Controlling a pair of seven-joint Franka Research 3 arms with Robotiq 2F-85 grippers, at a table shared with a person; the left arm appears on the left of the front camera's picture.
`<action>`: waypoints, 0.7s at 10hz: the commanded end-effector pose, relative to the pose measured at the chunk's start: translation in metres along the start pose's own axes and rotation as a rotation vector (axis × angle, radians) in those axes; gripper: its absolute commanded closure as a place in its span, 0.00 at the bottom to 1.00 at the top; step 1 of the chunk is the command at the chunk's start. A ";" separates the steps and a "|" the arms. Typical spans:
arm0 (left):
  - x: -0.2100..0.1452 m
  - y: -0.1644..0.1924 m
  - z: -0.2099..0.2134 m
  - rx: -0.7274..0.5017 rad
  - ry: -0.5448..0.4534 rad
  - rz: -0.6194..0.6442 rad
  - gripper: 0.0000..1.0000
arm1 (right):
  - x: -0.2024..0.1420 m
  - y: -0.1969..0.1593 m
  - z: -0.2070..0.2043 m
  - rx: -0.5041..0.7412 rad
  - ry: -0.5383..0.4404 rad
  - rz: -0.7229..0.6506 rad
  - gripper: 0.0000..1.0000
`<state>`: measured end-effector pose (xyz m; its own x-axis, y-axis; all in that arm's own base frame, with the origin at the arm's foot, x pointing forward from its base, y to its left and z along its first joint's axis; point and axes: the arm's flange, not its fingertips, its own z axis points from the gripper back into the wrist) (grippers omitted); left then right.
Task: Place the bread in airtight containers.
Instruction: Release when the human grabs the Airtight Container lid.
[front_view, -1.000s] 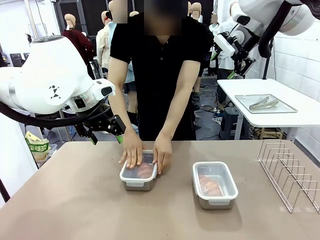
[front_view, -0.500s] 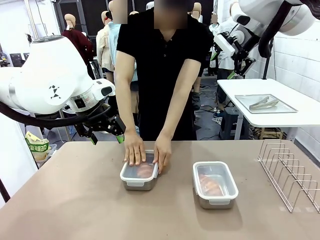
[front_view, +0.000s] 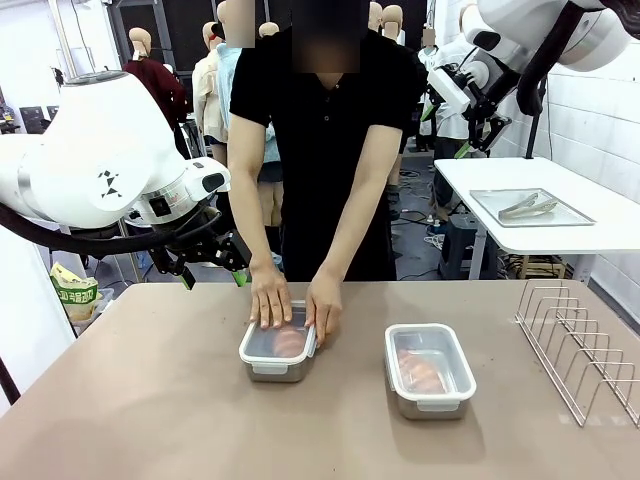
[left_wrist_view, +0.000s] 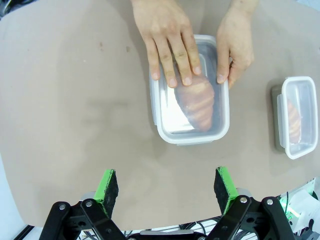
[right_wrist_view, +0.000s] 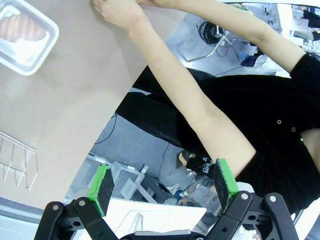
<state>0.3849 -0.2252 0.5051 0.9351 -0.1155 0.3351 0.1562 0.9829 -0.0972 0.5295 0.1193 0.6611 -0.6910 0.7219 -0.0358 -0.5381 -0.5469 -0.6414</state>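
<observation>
A person's hands (front_view: 296, 303) press the lid onto a bread-filled container (front_view: 278, 350) while both grippers (left_wrist_view: 165, 186) (right_wrist_view: 163, 184) hang open-jawed and empty.

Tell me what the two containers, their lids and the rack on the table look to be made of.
Container under the person's hands and the other container: apparently stainless steel, going by the brushed grey sheen. Lids: clear plastic, probably, since the bread shows through and the rim looks whitish. Rack: thin bare metal wire, silvery, likely steel.
</observation>
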 end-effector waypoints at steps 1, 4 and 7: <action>0.001 0.001 0.001 0.007 -0.004 0.000 0.00 | 0.000 0.000 0.000 -0.002 0.001 0.004 0.00; 0.001 0.001 0.001 0.007 -0.004 0.000 0.00 | 0.000 0.000 0.000 -0.002 0.001 0.004 0.00; 0.001 0.001 0.001 0.007 -0.004 0.000 0.00 | 0.000 0.000 0.000 -0.002 0.001 0.004 0.00</action>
<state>0.3849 -0.2252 0.5051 0.9351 -0.1155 0.3351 0.1562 0.9829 -0.0972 0.5295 0.1193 0.6611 -0.6910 0.7219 -0.0358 -0.5381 -0.5469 -0.6414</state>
